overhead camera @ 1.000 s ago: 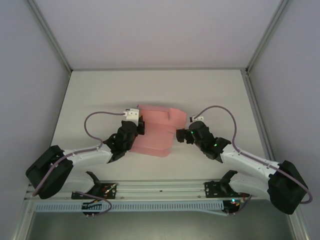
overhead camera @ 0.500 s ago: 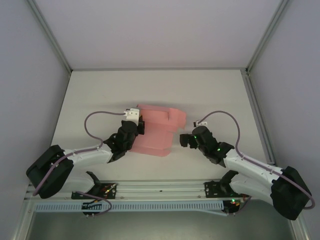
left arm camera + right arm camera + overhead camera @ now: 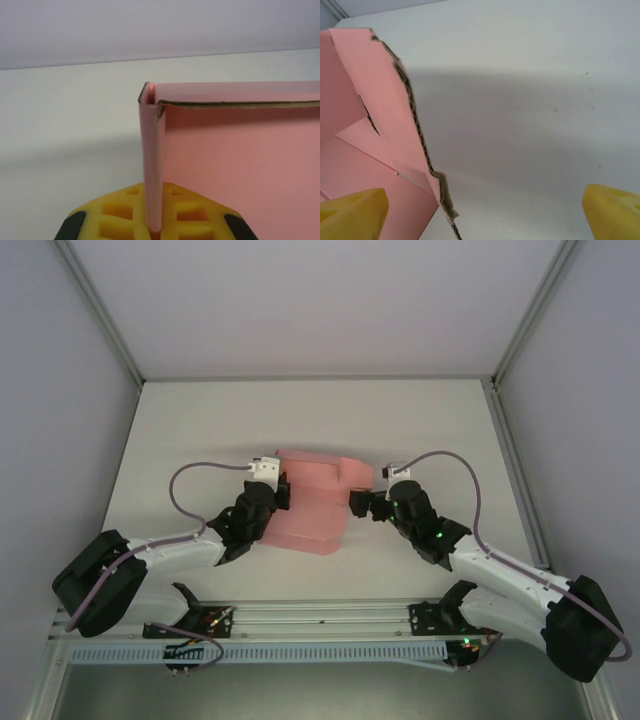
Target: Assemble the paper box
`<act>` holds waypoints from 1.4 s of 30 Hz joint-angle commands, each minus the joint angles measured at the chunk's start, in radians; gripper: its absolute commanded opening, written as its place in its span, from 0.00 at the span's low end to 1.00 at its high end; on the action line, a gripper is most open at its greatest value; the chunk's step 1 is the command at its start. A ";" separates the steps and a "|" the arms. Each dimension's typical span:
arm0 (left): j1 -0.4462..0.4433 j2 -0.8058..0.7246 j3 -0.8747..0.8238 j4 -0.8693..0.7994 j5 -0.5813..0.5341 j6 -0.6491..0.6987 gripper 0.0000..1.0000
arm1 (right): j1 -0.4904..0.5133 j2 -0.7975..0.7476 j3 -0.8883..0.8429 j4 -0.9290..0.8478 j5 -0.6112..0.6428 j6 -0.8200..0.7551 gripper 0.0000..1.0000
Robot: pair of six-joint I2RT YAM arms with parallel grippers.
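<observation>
Left end effector point(image 3: 282, 490) pinches paper box point(image 3: 315, 510) wall; my right end effector point(image 3: 358, 504) wide, box edge by one finger.

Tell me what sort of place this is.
Probably a robotics lab work cell: a white table boxed in by plain panels on aluminium posts, with two arms bolted to a rail at its near edge, handling a pink paper box.

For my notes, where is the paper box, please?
The paper box sits mid-table in the top view, left gripper pinching its left wall, right gripper at its right.
</observation>
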State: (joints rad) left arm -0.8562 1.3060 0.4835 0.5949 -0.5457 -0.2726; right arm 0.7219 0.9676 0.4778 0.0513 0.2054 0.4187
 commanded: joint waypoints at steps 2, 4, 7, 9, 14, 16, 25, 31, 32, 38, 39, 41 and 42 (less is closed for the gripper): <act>0.022 -0.051 0.013 -0.004 0.033 -0.064 0.00 | -0.025 -0.060 -0.048 -0.092 -0.024 0.004 1.00; 0.026 -0.063 0.015 -0.009 0.048 -0.070 0.00 | -0.032 -0.077 -0.094 -0.090 -0.045 0.028 1.00; 0.027 -0.077 0.009 -0.006 0.062 -0.071 0.00 | -0.039 -0.080 -0.153 -0.020 -0.078 0.046 1.00; 0.029 -0.077 0.008 0.001 0.081 -0.055 0.00 | -0.038 -0.063 -0.158 0.034 -0.103 0.038 1.00; 0.028 -0.062 -0.012 0.041 0.119 -0.029 0.00 | -0.039 0.016 -0.055 0.069 -0.116 -0.035 1.00; 0.028 -0.056 -0.024 0.061 0.124 -0.019 0.00 | -0.041 0.049 0.010 0.039 -0.111 -0.072 1.00; 0.028 -0.017 -0.033 0.075 0.089 0.031 0.00 | -0.039 0.102 0.149 -0.087 -0.123 -0.109 1.00; 0.029 -0.005 -0.035 0.101 0.096 0.038 0.00 | -0.040 0.100 0.138 -0.099 -0.111 -0.109 0.99; 0.027 -0.005 -0.030 0.092 0.094 0.036 0.00 | -0.039 0.107 0.145 -0.110 -0.111 -0.109 1.00; 0.027 0.000 -0.024 0.078 0.081 0.014 0.00 | -0.039 0.120 0.135 -0.116 -0.077 -0.102 1.00; 0.027 0.001 -0.023 0.080 0.088 0.011 0.00 | -0.039 0.127 0.129 -0.097 -0.088 -0.098 1.00; 0.028 0.006 -0.017 0.079 0.098 0.008 0.00 | -0.039 0.148 0.110 -0.024 -0.127 -0.086 1.00; 0.028 0.009 -0.013 0.079 0.108 0.010 0.00 | -0.039 0.166 0.099 0.035 -0.162 -0.081 1.00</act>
State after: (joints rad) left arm -0.8257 1.2991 0.4549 0.6502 -0.4438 -0.2558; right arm 0.6868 1.1042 0.6025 -0.0174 0.0944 0.3237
